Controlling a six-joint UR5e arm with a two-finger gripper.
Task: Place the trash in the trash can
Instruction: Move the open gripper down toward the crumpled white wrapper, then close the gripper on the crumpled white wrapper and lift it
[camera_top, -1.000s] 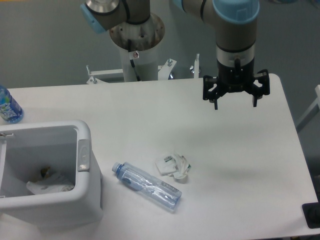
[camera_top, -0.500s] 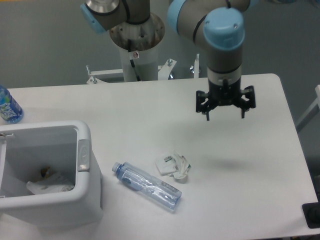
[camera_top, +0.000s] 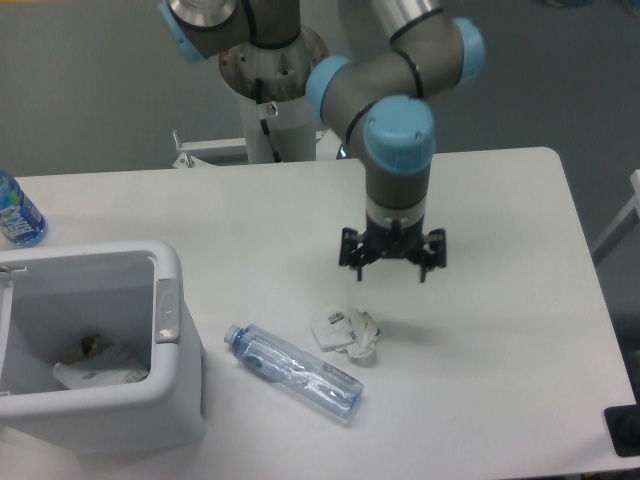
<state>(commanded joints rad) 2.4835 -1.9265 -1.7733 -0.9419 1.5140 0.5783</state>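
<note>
Tool (camera_top: 392, 269) spread wide, apparently above wrapper (camera_top: 345, 333), offset right

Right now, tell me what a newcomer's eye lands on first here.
First, the grey robot arm with sky-blue joints, its black pincer open above the white table. Just below it lie the small crumpled white wrapper and the clear bluish plastic bottle. At the left sits the boxy white plastic trash can.

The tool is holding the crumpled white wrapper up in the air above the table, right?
Not quite. The camera view shows the tool open and empty in the air, while the crumpled white wrapper lies on the table just below and to its left, beside the clear bottle.
</note>
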